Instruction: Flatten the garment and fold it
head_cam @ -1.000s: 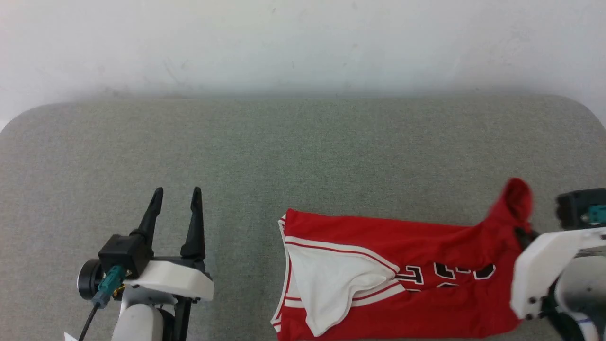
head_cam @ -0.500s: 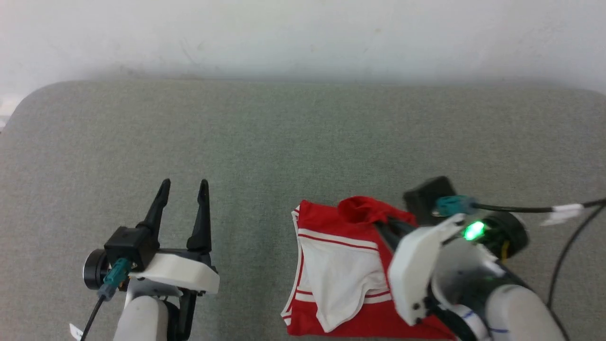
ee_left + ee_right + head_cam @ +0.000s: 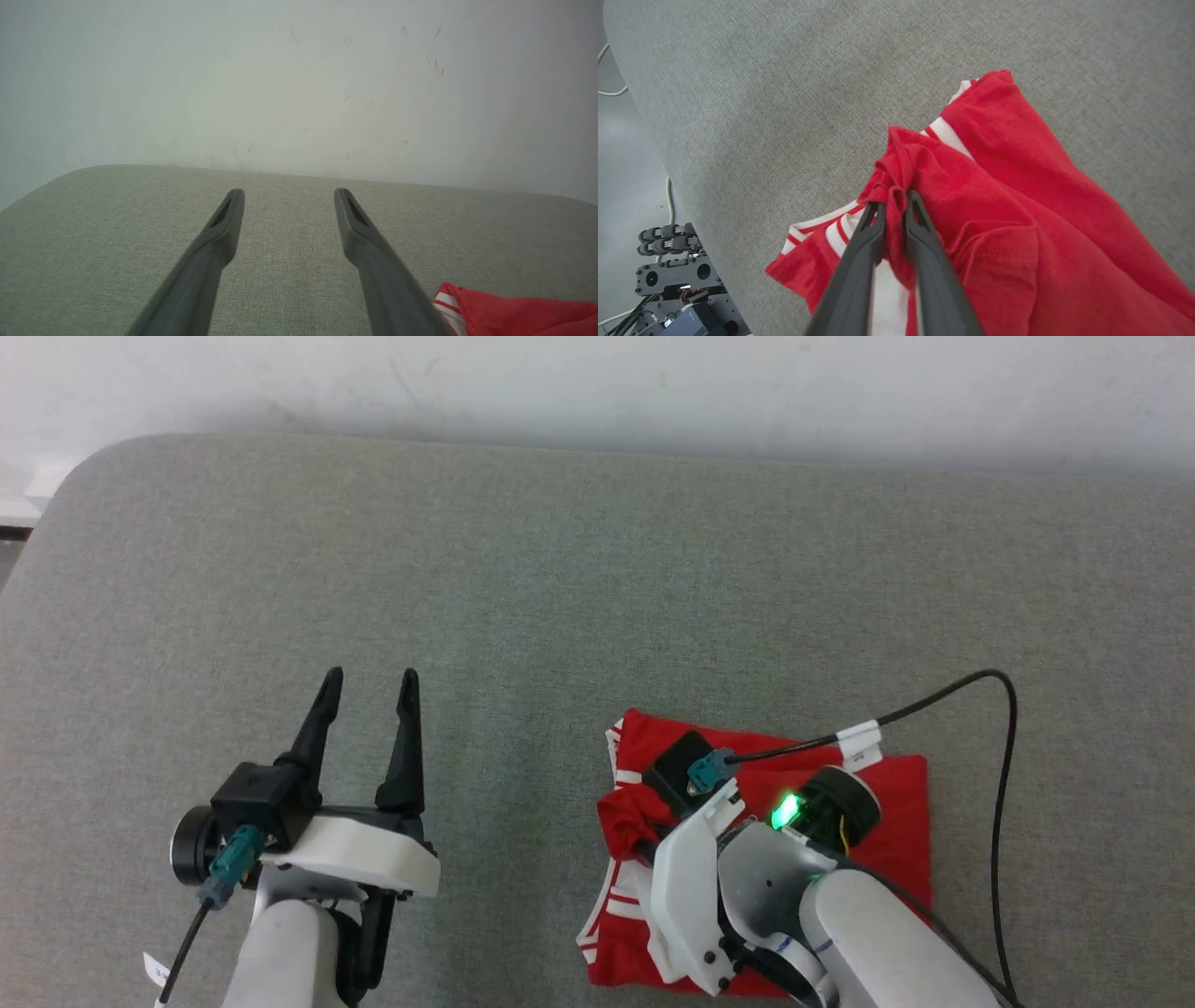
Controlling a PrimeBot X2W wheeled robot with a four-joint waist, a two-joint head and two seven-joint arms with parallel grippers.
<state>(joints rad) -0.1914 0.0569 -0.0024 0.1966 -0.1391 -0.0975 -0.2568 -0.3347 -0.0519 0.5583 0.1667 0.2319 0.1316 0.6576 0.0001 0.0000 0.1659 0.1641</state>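
Soft, even light, no glare. A dim shadow band runs on the wall (image 3: 597, 383) along the grey table's (image 3: 560, 569) far edge. The left gripper (image 3: 289, 193) blurs close to its wrist camera.

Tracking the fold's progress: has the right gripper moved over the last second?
Yes. The right gripper, shut on the garment, has swung left, from the garment's right end to near its striped left edge.

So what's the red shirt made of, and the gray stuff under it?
The red shirt looks like soft knit cloth, matte and fuzzy; it bunches into folds where the right gripper pinches it. The gray surface seems to be woven fabric, maybe over padding: a fine speckled weave shows, with rounded corners.
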